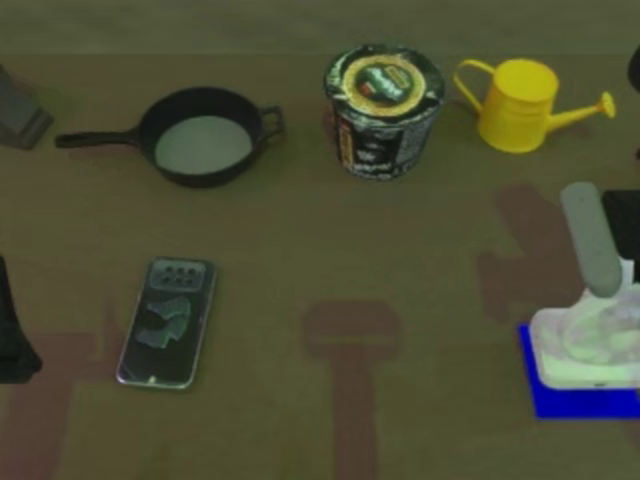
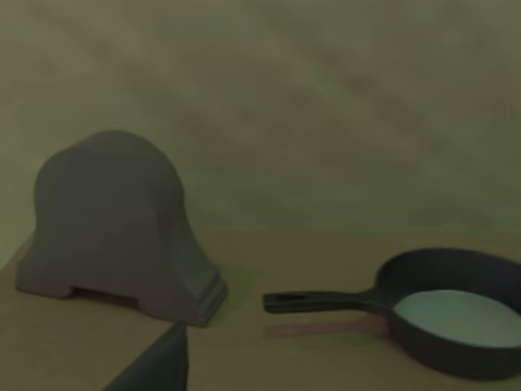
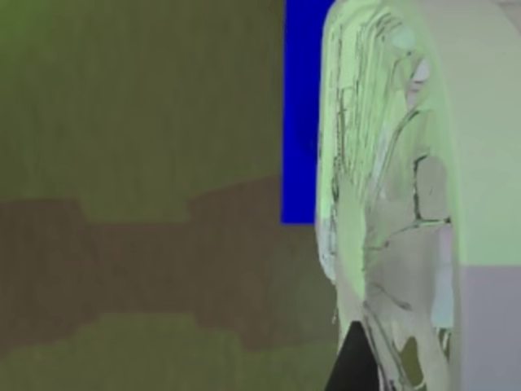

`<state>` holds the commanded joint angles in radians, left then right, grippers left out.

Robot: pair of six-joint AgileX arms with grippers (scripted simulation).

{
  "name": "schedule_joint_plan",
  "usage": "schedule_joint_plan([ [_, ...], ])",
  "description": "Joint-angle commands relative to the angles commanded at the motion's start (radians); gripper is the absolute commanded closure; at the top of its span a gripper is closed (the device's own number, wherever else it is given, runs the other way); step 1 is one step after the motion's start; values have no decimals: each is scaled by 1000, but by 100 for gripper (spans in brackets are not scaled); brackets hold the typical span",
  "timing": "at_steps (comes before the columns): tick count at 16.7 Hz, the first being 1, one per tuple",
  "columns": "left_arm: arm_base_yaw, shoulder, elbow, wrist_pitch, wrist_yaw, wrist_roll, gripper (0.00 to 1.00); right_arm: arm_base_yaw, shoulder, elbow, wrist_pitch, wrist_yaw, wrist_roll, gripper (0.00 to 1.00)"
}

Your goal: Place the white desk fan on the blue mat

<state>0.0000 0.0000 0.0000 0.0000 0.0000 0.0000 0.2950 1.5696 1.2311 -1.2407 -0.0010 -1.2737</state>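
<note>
The white desk fan (image 1: 590, 345) stands upright on the blue mat (image 1: 580, 402) at the table's right edge. My right gripper (image 1: 598, 300) comes down onto the fan from above, the fan's own grey part slanting beside it. In the right wrist view the fan (image 3: 391, 163) fills the right part of the frame very close up, with a strip of the blue mat (image 3: 299, 114) behind it. My left gripper (image 1: 12, 340) is parked at the left edge, far from the fan.
A black frying pan (image 1: 205, 140), a cup noodle (image 1: 383, 110) and a yellow watering can (image 1: 520, 105) line the back. A phone (image 1: 168, 322) lies front left. A grey arched block (image 2: 114, 228) stands at the far left corner.
</note>
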Motion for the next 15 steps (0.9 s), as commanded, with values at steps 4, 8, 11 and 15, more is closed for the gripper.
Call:
schedule_joint_plan([
  [4,0,0,0,0,0,0,0,0,0,0,0,0,0,40],
  [8,0,0,0,0,0,0,0,0,0,0,0,0,0,10],
  [11,0,0,0,0,0,0,0,0,0,0,0,0,0,0],
  [15,0,0,0,0,0,0,0,0,0,0,0,0,0,0],
])
